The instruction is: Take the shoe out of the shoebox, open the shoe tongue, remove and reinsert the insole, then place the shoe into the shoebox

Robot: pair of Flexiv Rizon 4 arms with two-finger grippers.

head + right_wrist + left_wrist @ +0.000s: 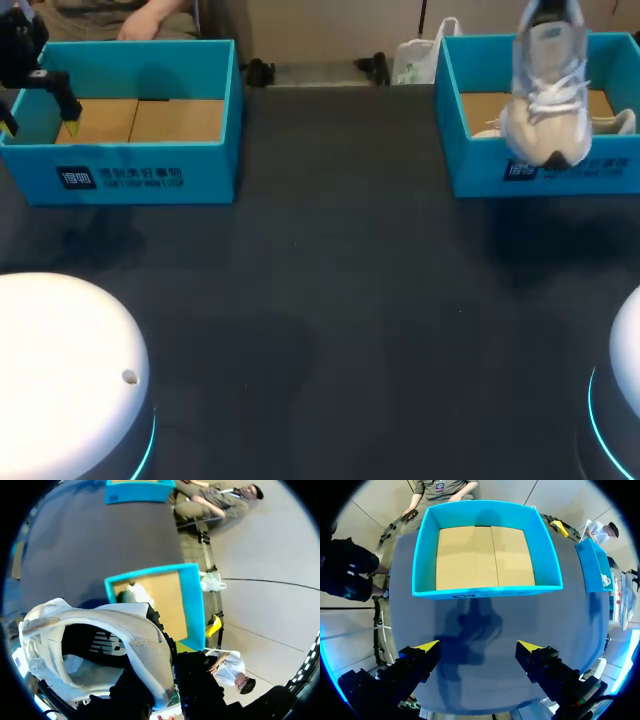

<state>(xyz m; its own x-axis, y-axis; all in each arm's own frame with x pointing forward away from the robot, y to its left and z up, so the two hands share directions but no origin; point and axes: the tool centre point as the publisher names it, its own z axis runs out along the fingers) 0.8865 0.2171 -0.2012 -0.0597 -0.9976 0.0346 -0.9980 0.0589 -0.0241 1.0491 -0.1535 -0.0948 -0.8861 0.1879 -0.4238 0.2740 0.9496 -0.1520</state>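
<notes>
A white and grey shoe (548, 100) hangs toe-down over the front wall of the right blue shoebox (545, 175). My right gripper (167, 680) is shut on the shoe (100, 635) at its heel collar, one dark finger inside and one outside. Below it, the right shoebox (192, 610) holds a second white shoe (132, 592), partly hidden. My left gripper (40, 120) hovers open at the left end of the left blue shoebox (140, 165). In the left wrist view the left gripper (478, 646) holds nothing, and the left shoebox (485, 587) ahead shows only its cardboard floor.
The dark table (330, 300) stretches between and in front of the two boxes. White rounded arm bases stand at the near left (60, 370) and near right (625, 380) corners.
</notes>
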